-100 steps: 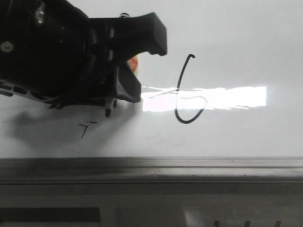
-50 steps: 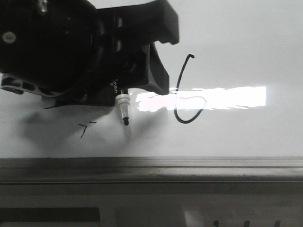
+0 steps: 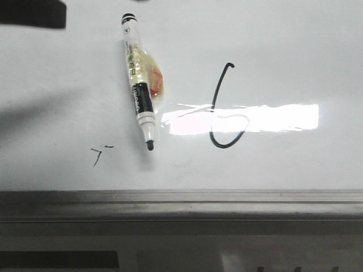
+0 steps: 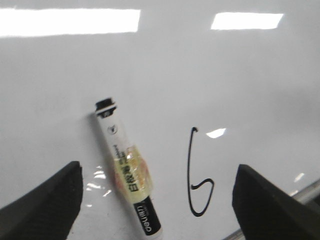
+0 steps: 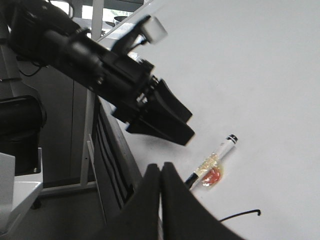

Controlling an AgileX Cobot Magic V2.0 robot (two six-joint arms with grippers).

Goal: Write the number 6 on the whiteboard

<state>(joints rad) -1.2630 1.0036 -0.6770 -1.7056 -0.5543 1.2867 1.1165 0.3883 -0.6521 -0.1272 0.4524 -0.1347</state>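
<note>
You have the marker (image 3: pixel 139 85) lying loose on the whiteboard (image 3: pixel 283 45), with nothing gripping it. Its barrel carries black print on a white and yellowish label, with an orange patch beside it; the lettering is too blurred to read. Its long axis runs nearly straight toward the front camera, tilted a little, with the black end cap at the far end and the dark tip at the near end, toward the grey frame strip (image 3: pixel 181 204).

The number 6 (image 3: pixel 224 107) stands just to the right of the marker, apart from it, its hooked top away from the frame strip and its loop nearest it, crossing the bright band of glare. A tiny 7-like scribble (image 3: pixel 99 154) sits left of the marker tip.

Your left gripper (image 4: pixel 155 200) hangs above the marker with its fingers spread wide on either side. Your right gripper (image 5: pixel 161 172) has its fingers pressed together, holding nothing
</note>
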